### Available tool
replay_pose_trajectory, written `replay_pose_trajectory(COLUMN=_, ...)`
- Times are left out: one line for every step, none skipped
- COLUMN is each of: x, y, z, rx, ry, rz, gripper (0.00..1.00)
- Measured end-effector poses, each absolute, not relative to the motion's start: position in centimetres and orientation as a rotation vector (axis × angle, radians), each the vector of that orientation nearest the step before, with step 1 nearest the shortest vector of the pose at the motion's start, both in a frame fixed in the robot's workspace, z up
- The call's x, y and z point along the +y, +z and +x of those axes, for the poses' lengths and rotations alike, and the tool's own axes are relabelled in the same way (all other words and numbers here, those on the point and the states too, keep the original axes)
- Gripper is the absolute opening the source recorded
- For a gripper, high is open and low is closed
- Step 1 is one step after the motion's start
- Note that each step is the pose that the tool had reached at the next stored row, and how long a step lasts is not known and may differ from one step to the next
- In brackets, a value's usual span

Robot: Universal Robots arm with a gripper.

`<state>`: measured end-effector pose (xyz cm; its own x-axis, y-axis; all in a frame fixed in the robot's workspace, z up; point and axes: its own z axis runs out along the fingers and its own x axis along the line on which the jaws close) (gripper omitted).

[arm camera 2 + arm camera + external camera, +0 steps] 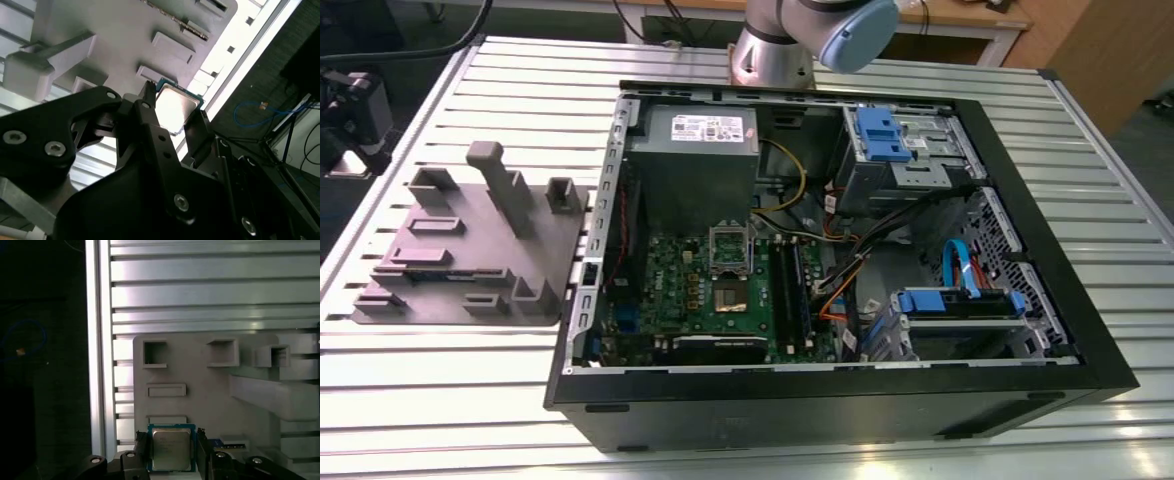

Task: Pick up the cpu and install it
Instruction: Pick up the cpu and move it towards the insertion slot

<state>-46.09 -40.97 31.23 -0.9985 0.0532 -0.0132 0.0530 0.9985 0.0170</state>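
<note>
In both wrist views the cpu, a small square chip with a silvery top and a green rim, sits between my two black fingers. My gripper is shut on it, with one finger and the other finger pressed against opposite edges. Behind it lies the grey fixture block with its pockets. The chip hangs in my grip and does not rest on the block. In the exterior view the green board carries the socket inside the open computer case.
The grey fixture block stands on the slatted metal table, at the exterior view's left of the black case. Inside the case are a grey power supply, blue drive brackets and loose cables. The table's edge runs close by the block.
</note>
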Motion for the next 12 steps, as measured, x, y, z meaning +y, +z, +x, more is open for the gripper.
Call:
replay_pose_trajectory(x=-41.0, y=31.4, z=-46.1, rx=3.127, ry=0.026, rz=0.083, gripper=0.47)
replay_pose_trajectory(x=-41.0, y=31.6, z=-46.1, rx=3.127, ry=0.026, rz=0.083, gripper=0.47)
replay_pose_trajectory(x=-41.0, y=31.8, z=-46.1, rx=3.127, ry=0.026, rz=0.083, gripper=0.47)
replay_pose_trajectory(x=-40.9, y=32.0, z=-46.1, rx=3.127, ry=0.026, rz=0.083, gripper=0.47)
replay_pose_trajectory(x=-40.9, y=32.2, z=-46.1, rx=3.127, ry=0.026, rz=0.083, gripper=0.47)
replay_pose_trajectory(x=-40.9, y=32.5, z=-46.1, rx=3.127, ry=0.026, rz=0.083, gripper=0.47)
replay_pose_trajectory(x=-40.9, y=32.7, z=-46.1, rx=3.127, ry=0.026, rz=0.083, gripper=0.47)
replay_pose_trajectory(x=-40.9, y=32.9, z=-46.1, rx=3.127, ry=0.026, rz=0.083, gripper=0.47)
replay_pose_trajectory(x=-40.9, y=33.2, z=-46.1, rx=3.127, ry=0.026, rz=0.083, gripper=0.47)
replay_pose_trajectory(x=-40.9, y=33.4, z=-46.1, rx=3.127, ry=0.026, rz=0.083, gripper=0.47)
replay_pose_trajectory(x=-40.8, y=33.6, z=-46.1, rx=3.127, ry=0.026, rz=0.083, gripper=0.47)
replay_pose_trajectory(x=-40.8, y=33.9, z=-46.1, rx=3.127, ry=0.026, rz=0.083, gripper=0.47)
